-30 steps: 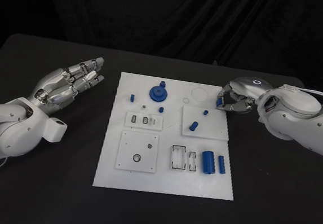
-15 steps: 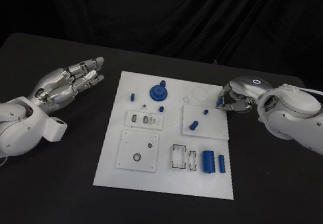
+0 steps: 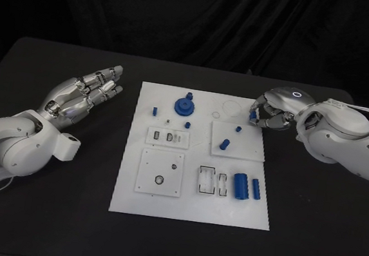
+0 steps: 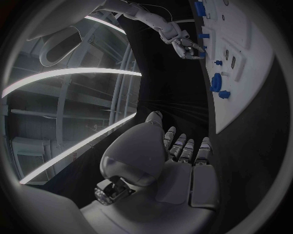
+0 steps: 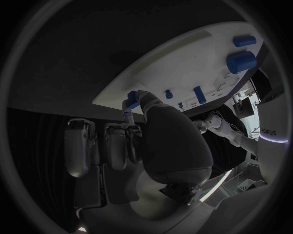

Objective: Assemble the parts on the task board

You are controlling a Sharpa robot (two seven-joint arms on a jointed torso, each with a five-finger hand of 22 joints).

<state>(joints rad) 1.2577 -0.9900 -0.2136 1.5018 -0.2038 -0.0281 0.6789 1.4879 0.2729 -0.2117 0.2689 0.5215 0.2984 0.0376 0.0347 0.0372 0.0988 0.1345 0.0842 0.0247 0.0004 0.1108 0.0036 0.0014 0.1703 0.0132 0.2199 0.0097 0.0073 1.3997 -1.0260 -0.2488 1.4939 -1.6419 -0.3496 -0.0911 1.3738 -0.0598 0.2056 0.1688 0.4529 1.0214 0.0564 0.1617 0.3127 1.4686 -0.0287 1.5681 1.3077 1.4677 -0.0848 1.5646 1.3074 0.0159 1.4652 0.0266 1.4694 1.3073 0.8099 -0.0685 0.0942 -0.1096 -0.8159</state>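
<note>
The white task board (image 3: pixel 191 197) lies in the middle of the black table. My right hand (image 3: pixel 271 111) hovers at the board's far right corner and pinches a small blue part (image 3: pixel 253 115) between thumb and a finger; the right wrist view shows this blue part (image 5: pixel 132 100) at the fingertips (image 5: pixel 139 95), close over the board (image 5: pixel 183 58). My left hand (image 3: pixel 84 95) hovers left of the board, open, fingers close together, holding nothing. On the board are a blue round disc with a peg (image 3: pixel 185 106), small blue pegs (image 3: pixel 224 144) and two blue cylinders (image 3: pixel 239 186).
White inset plates with slots (image 3: pixel 159 172) and a slotted frame (image 3: pixel 205 179) sit on the board's near half. The left wrist view shows my left hand (image 4: pixel 168 156), the board's edge (image 4: pixel 247 73) and the far right hand (image 4: pixel 186 48). Black table surrounds the board.
</note>
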